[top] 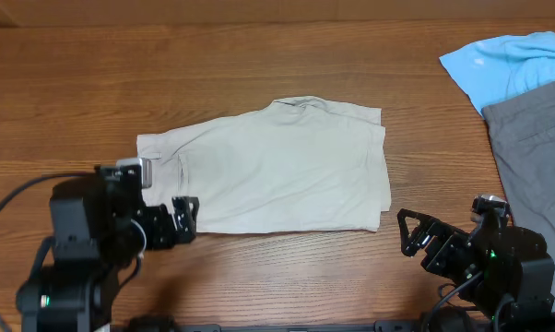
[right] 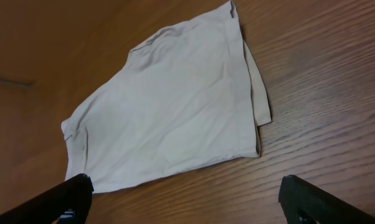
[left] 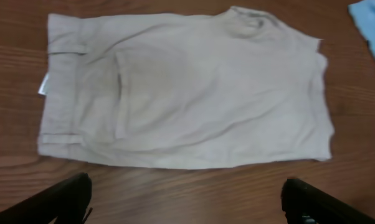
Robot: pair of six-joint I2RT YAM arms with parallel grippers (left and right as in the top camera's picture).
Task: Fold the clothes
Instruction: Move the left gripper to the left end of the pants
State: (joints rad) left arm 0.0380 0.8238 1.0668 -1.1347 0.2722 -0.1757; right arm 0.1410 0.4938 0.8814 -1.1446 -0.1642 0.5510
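**Wooden table (top: 259, 55), beige shorts laid flat**

Shorts (top: 268, 171) spread in the middle of the wood, waistband end toward the left, hem end toward the right. Small white tag (left: 44, 84) poking out at the waistband edge. Seemingly doubled over, leg on leg, though the layers are hard to make out. Left gripper (top: 187, 219) just off the shorts' lower left corner, jaws wide apart, holding nothing. Right gripper (top: 407, 232) just past the lower right corner, jaws likewise spread and empty. Blue shirt (top: 508, 65) and grey trousers (top: 536, 157) well to the right of the shorts.

Shorts (top: 277, 171): matt beige cotton cloth. Table (top: 213, 65): smooth grained wood.
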